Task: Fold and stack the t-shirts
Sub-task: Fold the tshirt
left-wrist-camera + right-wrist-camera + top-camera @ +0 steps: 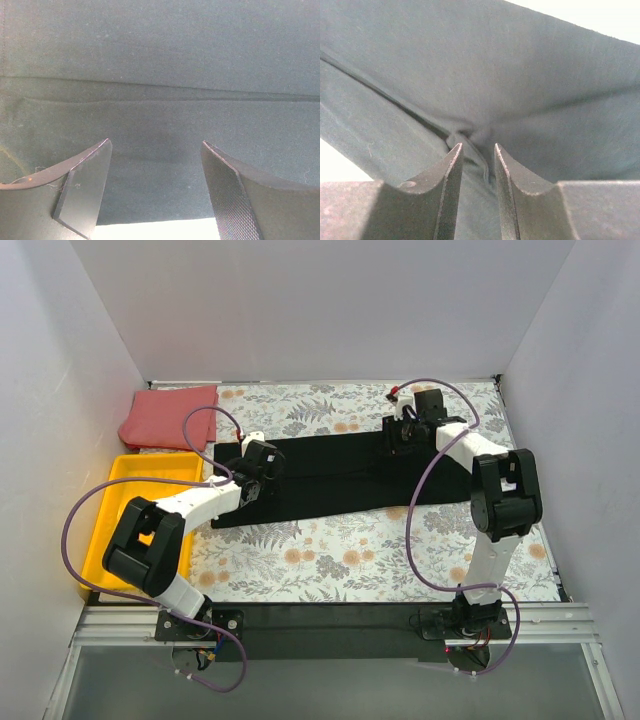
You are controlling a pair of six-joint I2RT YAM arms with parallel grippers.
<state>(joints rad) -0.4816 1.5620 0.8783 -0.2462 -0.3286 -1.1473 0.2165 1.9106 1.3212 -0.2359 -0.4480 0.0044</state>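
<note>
The black t-shirt [340, 480] was pictured mid-fold as a long band across mid-frame, the coral-red t-shirt [168, 416] folded at upper left. A tuck of cloth was under the narrowed, empty right gripper [477, 150]; the left gripper [155, 150] was held wide over the band's left end, where a grasp was judged needed next.

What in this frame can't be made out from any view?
Right wrist: how much black t-shirt lies behind the right pincer; its fingers hide the fold.
Left wrist: the shirt's outline, cut off by frame edges around the left pincer.
Top external: coral-red t-shirt fold layers, too small.
</note>
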